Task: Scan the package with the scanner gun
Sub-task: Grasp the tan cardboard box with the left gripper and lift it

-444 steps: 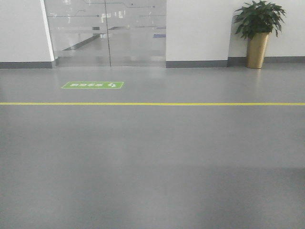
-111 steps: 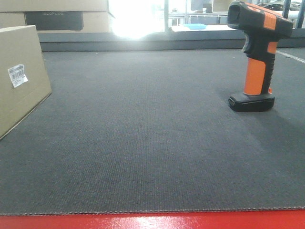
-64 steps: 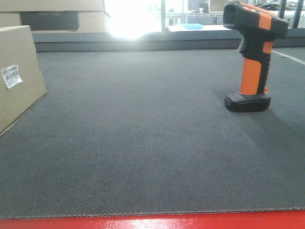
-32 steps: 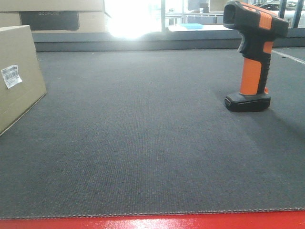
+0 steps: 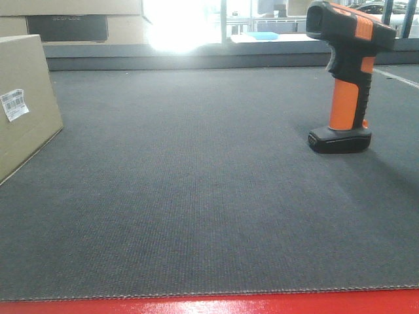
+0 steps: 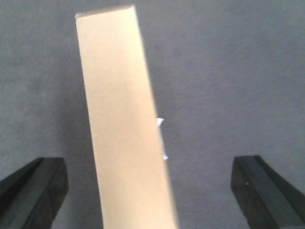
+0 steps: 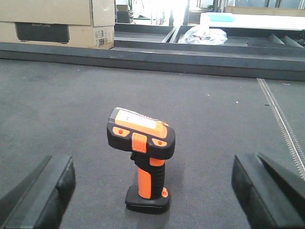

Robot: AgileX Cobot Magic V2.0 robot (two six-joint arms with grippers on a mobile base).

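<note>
my left pincer (image 6: 149, 191) is spread wide, touching nothing, with the package (image 6: 124, 124) at the mat's (image 5: 196, 196) left. my right pincer (image 7: 152, 191) gapes too, empty, facing the scanner (image 7: 143, 152), which stands upright on its base well apart.

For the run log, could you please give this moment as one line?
left gripper open, over tan cardboard package | right gripper open, facing upright orange-and-black pistol-shaped scanner gun | nothing grasped
</note>
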